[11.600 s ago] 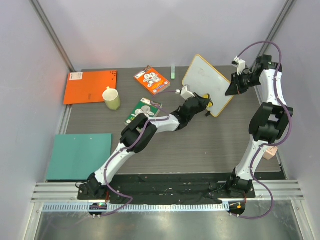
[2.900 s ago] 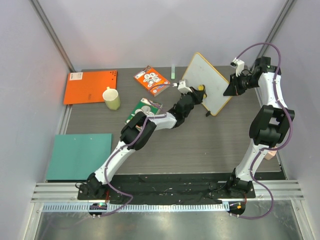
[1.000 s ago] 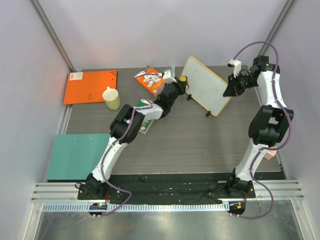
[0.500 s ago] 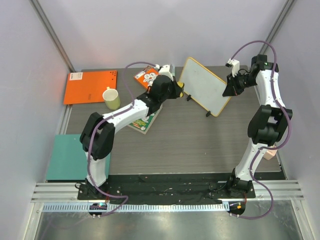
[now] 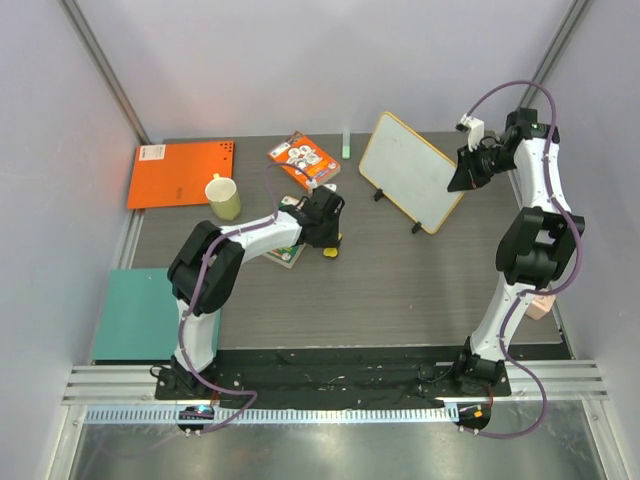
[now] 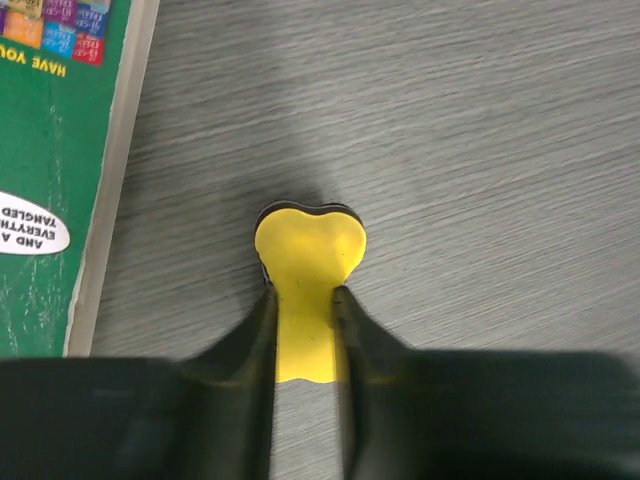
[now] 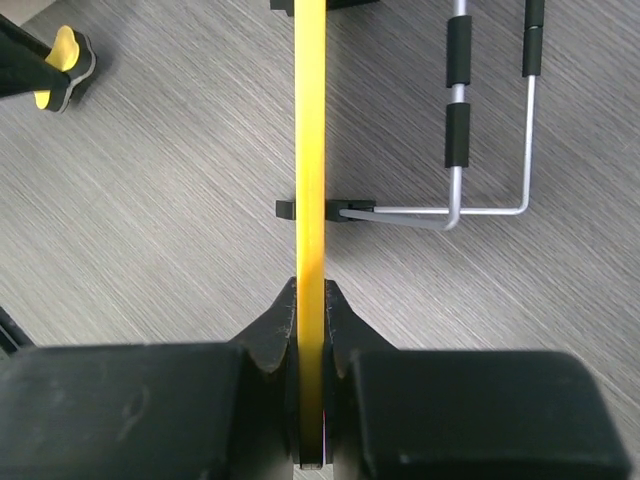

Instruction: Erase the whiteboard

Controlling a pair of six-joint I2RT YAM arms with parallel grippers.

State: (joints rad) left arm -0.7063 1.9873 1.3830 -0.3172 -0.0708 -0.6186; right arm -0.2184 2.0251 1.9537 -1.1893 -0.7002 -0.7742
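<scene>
The whiteboard (image 5: 408,171) stands tilted at the back right, with a yellow-orange frame and a face that looks blank. My right gripper (image 5: 461,181) is shut on its right edge; the right wrist view shows the yellow frame edge (image 7: 310,150) between the jaws of this gripper (image 7: 311,295). My left gripper (image 5: 328,244) is shut on a yellow eraser (image 5: 331,251), low over the table and left of the board. In the left wrist view this gripper (image 6: 305,300) pinches the eraser (image 6: 308,245) at its narrow waist, close above the table. The eraser also shows in the right wrist view (image 7: 62,60).
A green book (image 5: 288,243) lies just left of the eraser, its edge in the left wrist view (image 6: 60,150). An orange-red book (image 5: 303,160) and a green marker (image 5: 346,142) lie further back; a cream cup (image 5: 224,196), an orange sheet (image 5: 180,172) and a teal sheet (image 5: 158,310) lie further left. The board's wire stand (image 7: 490,208) rests behind it.
My left arm has swung away from the whiteboard's left edge and come down with the eraser to the table beside the green book. The right gripper still holds the board.
</scene>
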